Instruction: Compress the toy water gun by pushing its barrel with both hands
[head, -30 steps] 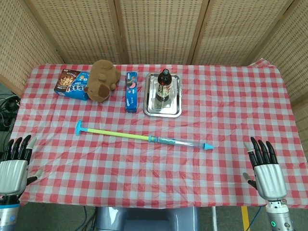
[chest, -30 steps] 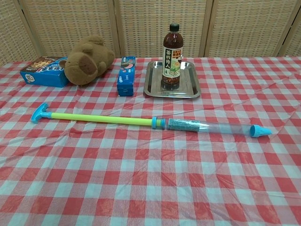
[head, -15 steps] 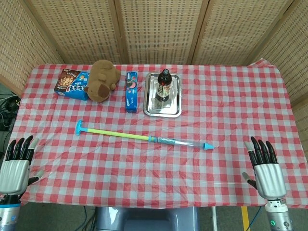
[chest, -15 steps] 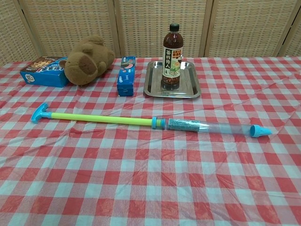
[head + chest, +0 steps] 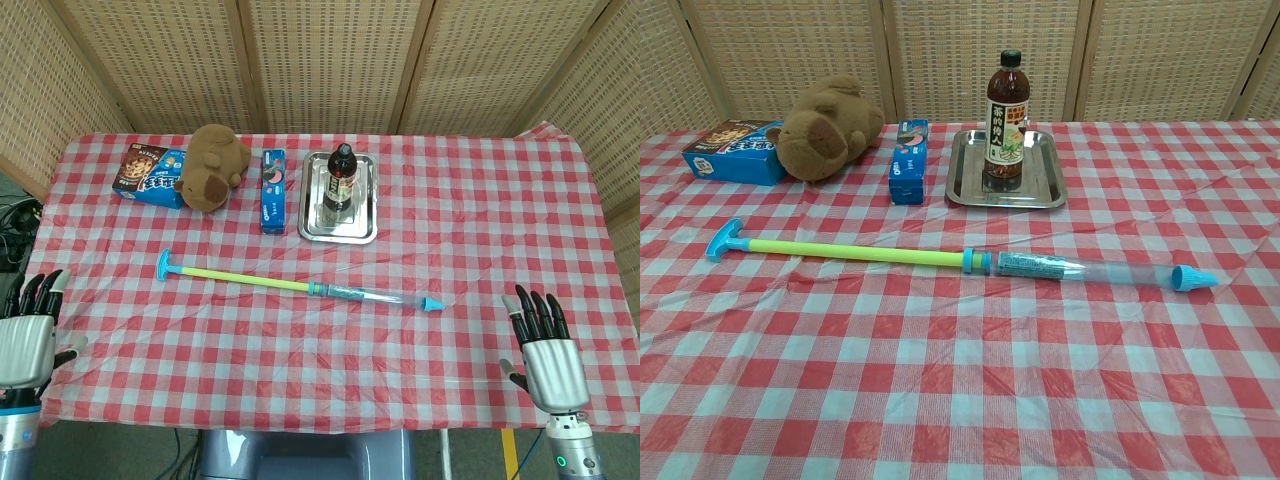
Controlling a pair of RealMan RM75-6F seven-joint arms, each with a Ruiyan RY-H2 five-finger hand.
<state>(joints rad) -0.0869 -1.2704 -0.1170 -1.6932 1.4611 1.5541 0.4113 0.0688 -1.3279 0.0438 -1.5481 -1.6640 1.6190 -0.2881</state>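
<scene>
Two cams: head high, chest low.
Head looks steeply down over whole bench (image 5: 470,200); chest sits near, facing the back screen (image 5: 940,50); both share the bench middle.

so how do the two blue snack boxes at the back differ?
The cookie box left of the plush toy lies flat and is wide; the Oreo box to the toy's right is narrow, standing on its long edge, nearer the tray. Both are blue and closed.

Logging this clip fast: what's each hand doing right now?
Left hand: open, fingers apart, holding nothing.
Right hand: open, fingers apart, holding nothing.
</scene>
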